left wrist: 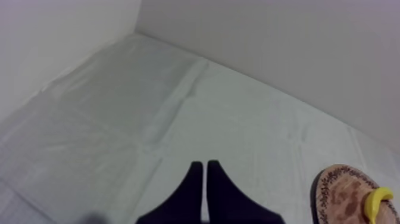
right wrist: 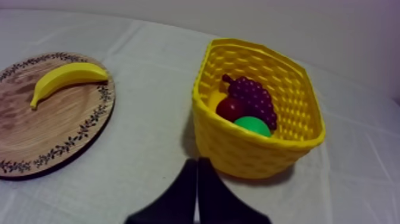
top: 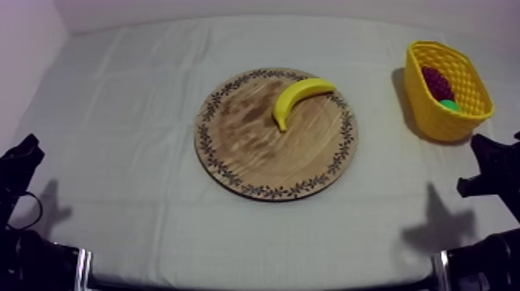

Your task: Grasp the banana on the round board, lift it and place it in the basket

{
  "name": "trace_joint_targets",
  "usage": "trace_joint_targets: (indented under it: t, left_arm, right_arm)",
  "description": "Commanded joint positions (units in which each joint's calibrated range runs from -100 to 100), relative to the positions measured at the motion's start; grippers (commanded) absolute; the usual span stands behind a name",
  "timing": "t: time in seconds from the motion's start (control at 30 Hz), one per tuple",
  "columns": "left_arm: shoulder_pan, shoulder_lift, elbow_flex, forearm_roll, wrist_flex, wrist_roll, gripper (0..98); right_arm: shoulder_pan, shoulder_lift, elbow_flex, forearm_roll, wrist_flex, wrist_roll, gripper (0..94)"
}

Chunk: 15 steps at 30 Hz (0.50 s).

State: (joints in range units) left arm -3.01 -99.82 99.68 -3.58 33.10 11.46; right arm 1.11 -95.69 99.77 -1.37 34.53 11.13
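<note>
The banana (top: 300, 99) lies on the wooden board (top: 255, 155), ahead and to the left of the right gripper (right wrist: 197, 161), whose 2 fingers (right wrist: 183, 187) are pressed together on nothing. The yellow basket (right wrist: 256, 149), holding grapes (right wrist: 253, 95), a small red fruit (right wrist: 231, 109) and a green fruit (right wrist: 253, 126), stands just ahead of it. The left gripper (left wrist: 205, 164), likewise closed and empty, hangs over the bare counter (left wrist: 149, 119), the board off to its right.

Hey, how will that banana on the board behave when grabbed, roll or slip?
The banana looks like smooth moulded toy fruit, so probably stiff and light, perhaps slippery in a grip. Its curve lies flat on the board, so a push would likelier spin or slide it than roll it.
</note>
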Motion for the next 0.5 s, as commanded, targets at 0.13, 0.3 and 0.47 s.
trace_joint_targets:
  t: [0.13, 0.3, 0.47]
  left_arm:
    - [0.01, 0.0, -0.01, -0.01, 0.04, -0.01, 0.1]
    - [0.01, 0.0, -0.01, -0.01, 0.04, -0.01, 0.1]
    - [0.01, 0.0, -0.01, -0.01, 0.04, -0.01, 0.1]
  right_arm:
    - [-0.11, 0.02, 0.01, -0.02, 0.07, -0.02, 0.7]
    - [-0.11, 0.02, 0.01, -0.02, 0.07, -0.02, 0.7]
    - [-0.11, 0.02, 0.01, 0.04, 0.84, 0.71, 0.6]
